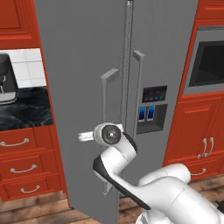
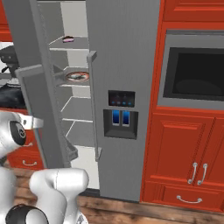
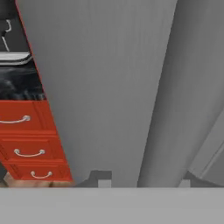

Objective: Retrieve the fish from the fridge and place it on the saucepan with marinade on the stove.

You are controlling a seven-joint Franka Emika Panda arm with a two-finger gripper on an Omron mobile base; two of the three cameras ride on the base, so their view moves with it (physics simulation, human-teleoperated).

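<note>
- While its left door stands ajar, fridge point(image 2: 127, 65): white shelves exposed; plate point(image 2: 77, 77) on a middle shelf, contents unclear.
- Claw point(image 3: 142, 178): at left door's bar handle point(image 1: 106, 100); finger spacing cannot be told.

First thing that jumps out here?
The tall grey fridge with its left door swung open, baring white shelves: a round dish sits on one, a small pink item higher up. The white arm reaches up against that door's front, near its bar handle.
</note>
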